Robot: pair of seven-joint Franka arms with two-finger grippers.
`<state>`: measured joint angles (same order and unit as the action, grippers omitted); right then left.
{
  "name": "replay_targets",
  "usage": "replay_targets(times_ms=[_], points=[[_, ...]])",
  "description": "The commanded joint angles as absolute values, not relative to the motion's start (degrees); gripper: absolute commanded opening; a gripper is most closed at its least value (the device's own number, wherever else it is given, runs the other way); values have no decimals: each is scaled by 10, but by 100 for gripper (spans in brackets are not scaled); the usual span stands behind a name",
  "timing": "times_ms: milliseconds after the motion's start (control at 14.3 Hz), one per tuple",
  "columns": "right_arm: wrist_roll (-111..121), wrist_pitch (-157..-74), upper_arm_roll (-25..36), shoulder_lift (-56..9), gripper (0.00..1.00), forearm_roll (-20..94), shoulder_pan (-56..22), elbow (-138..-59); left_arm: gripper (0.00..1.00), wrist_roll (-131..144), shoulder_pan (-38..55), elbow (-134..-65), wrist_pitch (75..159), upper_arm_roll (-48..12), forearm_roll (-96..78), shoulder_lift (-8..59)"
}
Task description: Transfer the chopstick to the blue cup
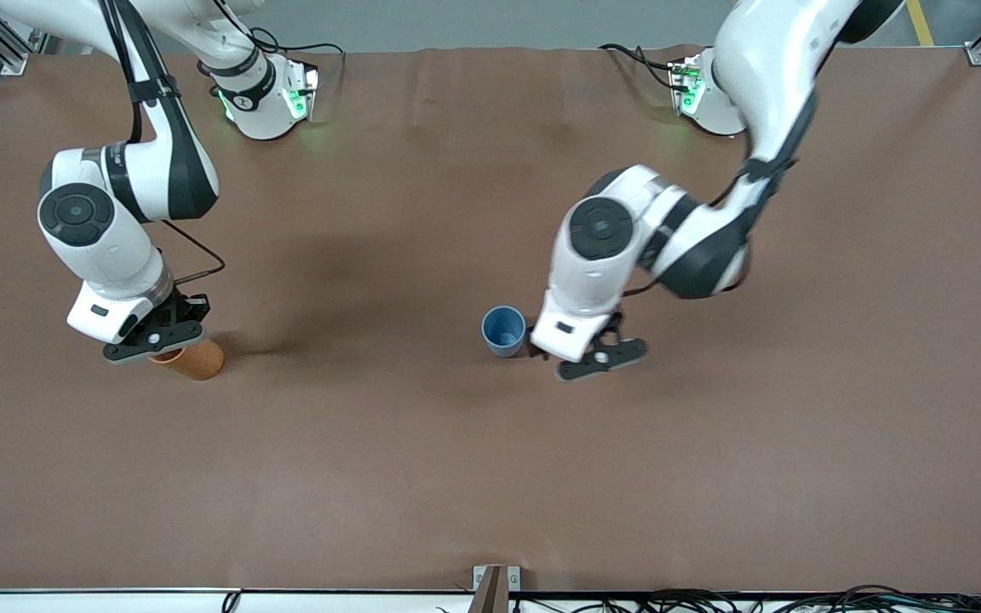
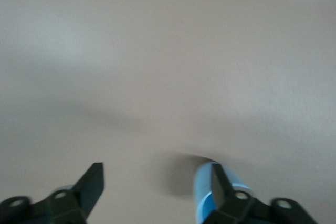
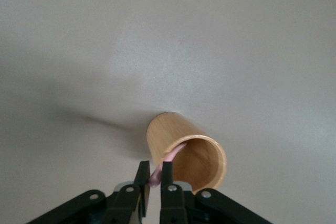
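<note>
Starting at the right arm's end of the desk (image 1: 422, 477), your right pincer (image 1: 158, 340) is sitting directly over the orange-brown cup (image 1: 197, 359), and in the front view it is covering most of that cup's mouth, so only the lower wall is showing there. The right wrist view is telling you more: the pincer's fingers (image 3: 142, 179) are closing on the chopstick (image 3: 167, 162), a thin pale-pink stick whose upper end is not yet clamped between them while the rest is running down inside the cup. Only a short stretch of it is showing; its lower part is hidden by the cup's wall, and in the front view you are not seeing it at all.

Moving toward the left arm's end, the blue cup (image 1: 504, 330) is standing upright near the middle of the desk, well apart from the orange-brown cup. Your left pincer (image 1: 601, 358) is hanging above it, with its fingers (image 2: 90, 184) spread wide and holding nothing. In the left wrist view the blue cup (image 2: 202, 195) is partly hidden by one finger and cut off at the frame's edge, so whether that finger is touching it is hard to make out.
</note>
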<state>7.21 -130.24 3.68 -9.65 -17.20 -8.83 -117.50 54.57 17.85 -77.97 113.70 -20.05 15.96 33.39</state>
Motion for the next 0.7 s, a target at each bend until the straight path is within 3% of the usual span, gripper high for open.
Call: replay_targets(times_ms=[0, 140, 419, 628], points=[[64, -1297, 35, -91, 3, -181, -85, -1175, 100, 421, 143, -802, 1093, -180, 121, 263], [67, -1291, 38, -77, 3, -180, -84, -1171, 100, 318, 142, -816, 1078, -122, 69, 218], [62, -1148, 35, -35, 3, -153, -90, -1094, 100, 138, 119, -852, 1043, -42, 7, 142], [60, -1037, 33, -30, 3, -93, -93, -987, 100, 26, 74, -853, 983, -34, 3, 94]])
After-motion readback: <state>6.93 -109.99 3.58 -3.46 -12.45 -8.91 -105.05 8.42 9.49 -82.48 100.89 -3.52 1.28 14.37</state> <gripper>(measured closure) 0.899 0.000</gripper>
